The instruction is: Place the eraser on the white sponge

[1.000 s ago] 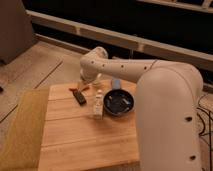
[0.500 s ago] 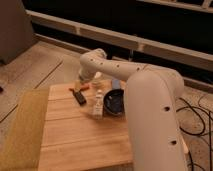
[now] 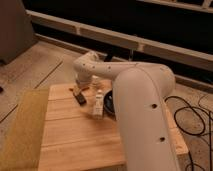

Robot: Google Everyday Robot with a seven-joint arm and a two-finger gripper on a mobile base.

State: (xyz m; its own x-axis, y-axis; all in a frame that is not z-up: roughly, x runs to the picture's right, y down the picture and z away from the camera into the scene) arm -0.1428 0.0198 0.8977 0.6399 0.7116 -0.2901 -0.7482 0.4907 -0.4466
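Observation:
The eraser (image 3: 80,98), a small dark flat block, lies on the wooden table (image 3: 75,140) near its back left. My gripper (image 3: 79,86) hangs from the white arm just behind and above the eraser, close to the table top. A pale lump (image 3: 95,81) stands right of the gripper. I cannot tell whether it is the white sponge or the cream cylinder. The arm hides part of the table's back right.
A slim white bottle (image 3: 98,105) stands right of the eraser. A black bowl (image 3: 109,103) sits right of it, partly hidden by the arm. A yellow-green mat (image 3: 22,130) lies left of the table. Cables (image 3: 192,120) lie on the floor at right.
The arm has shifted slightly and still fills the right of the view. The gripper has come down to the back left of the table near the eraser.

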